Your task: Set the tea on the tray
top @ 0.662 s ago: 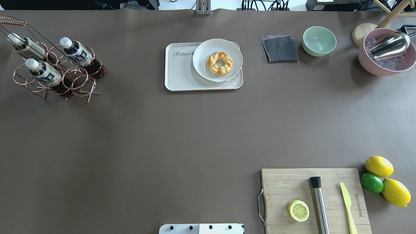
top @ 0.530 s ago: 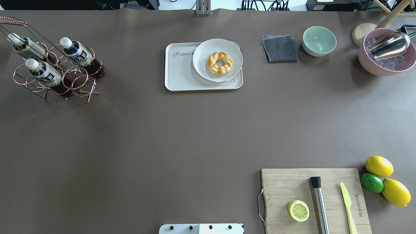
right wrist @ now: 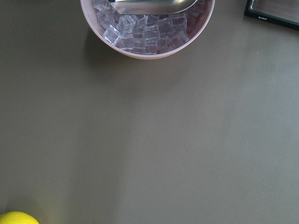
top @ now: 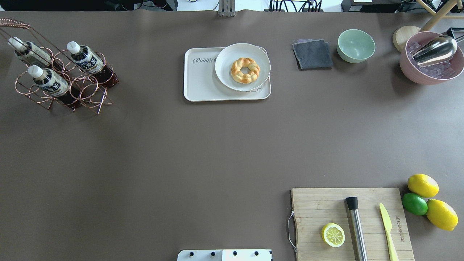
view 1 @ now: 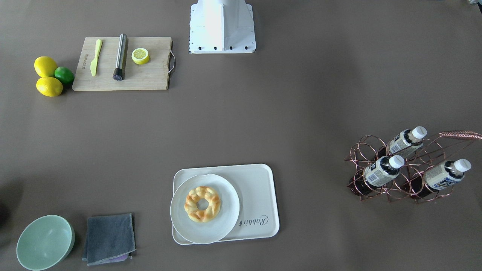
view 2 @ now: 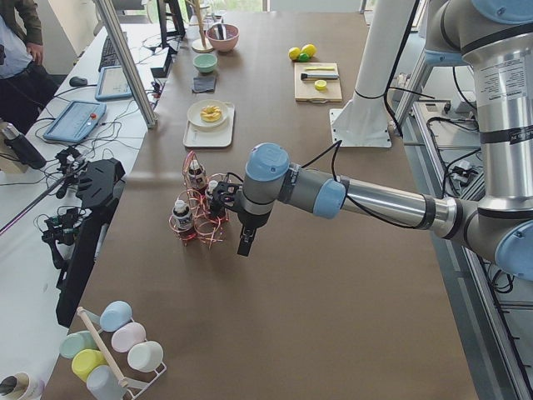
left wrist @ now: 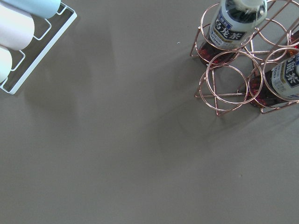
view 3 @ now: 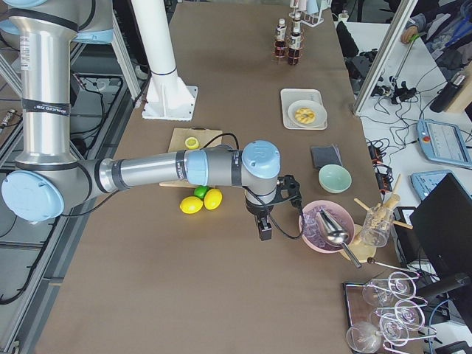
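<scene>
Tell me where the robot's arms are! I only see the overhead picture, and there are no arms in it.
Observer: The left claw hangs pointing down beside the copper rack that holds the tea bottles.
Operator: Is it open?
Observer: I cannot tell from the side view. The right claw hangs over the table between the lemons and the pink ice bowl.
Operator: Anything else I can't see?
Observer: Pastel cups lie at the table's left end, past the rack.
</scene>
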